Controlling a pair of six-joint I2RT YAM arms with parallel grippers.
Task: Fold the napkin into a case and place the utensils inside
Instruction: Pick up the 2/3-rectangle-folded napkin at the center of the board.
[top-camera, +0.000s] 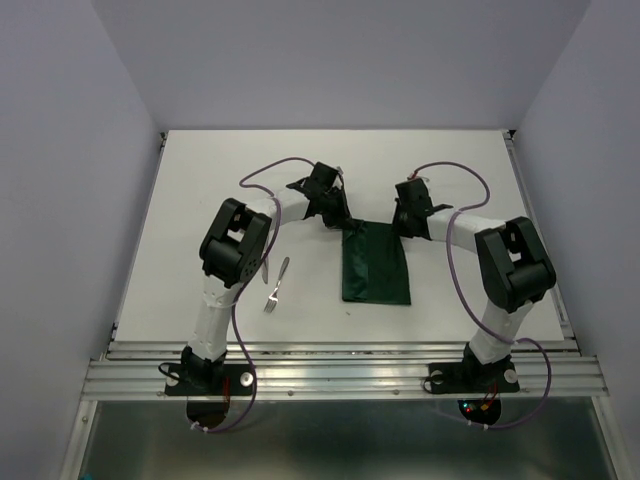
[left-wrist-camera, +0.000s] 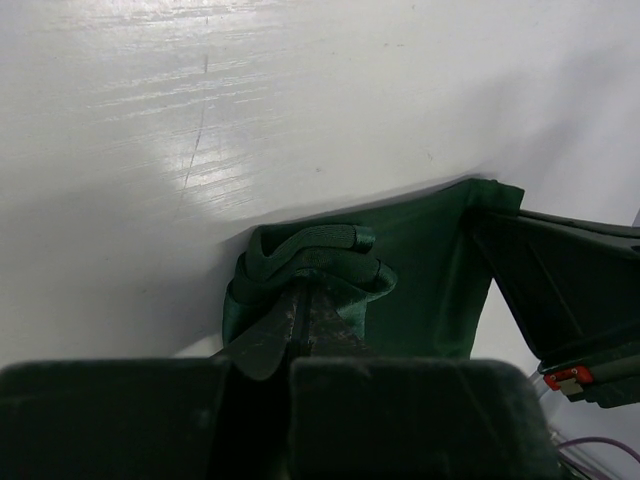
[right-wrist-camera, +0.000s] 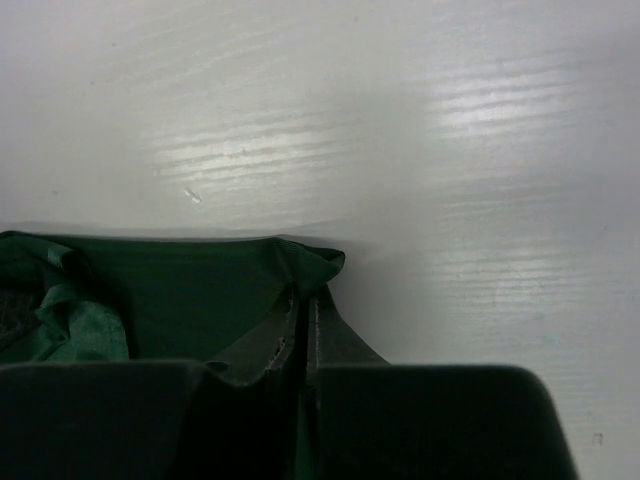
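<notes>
The white table (top-camera: 220, 170) fills the middle of the top view. The green napkin (top-camera: 375, 268) lies in the middle of that view, a little to the right. It is folded into a flat shape that is longer than it is wide. Its long side runs from the top of the picture to the bottom, and it leans just a little. One short end points up the picture, toward the two grippers.

The left gripper (top-camera: 343, 224) is at the upper left corner of the napkin. Its fingers are squeezed together on the cloth there. In the left wrist view the cloth (left-wrist-camera: 420, 270) is bunched into thick rolls right at the gripper (left-wrist-camera: 300, 300).

The right gripper (top-camera: 405, 228) is at the upper right corner. It is pinched tight on that corner too. In the right wrist view the gripper (right-wrist-camera: 303, 305) holds a small peak of the cloth (right-wrist-camera: 180, 280).

I think the next fold is about to start. To do it well, both corners should go up together, at the same height. The edge between them should stay straight and not sag. Go slow, so the bunched left corner does not slip out. Lay the edge down square before letting go.

The silver cutlery (top-camera: 275, 287) lies left of the napkin, not touching it. It points nearly the same way as the napkin, with the fork prongs toward the bottom of the picture. I can tell the knife from the fork here.
</notes>
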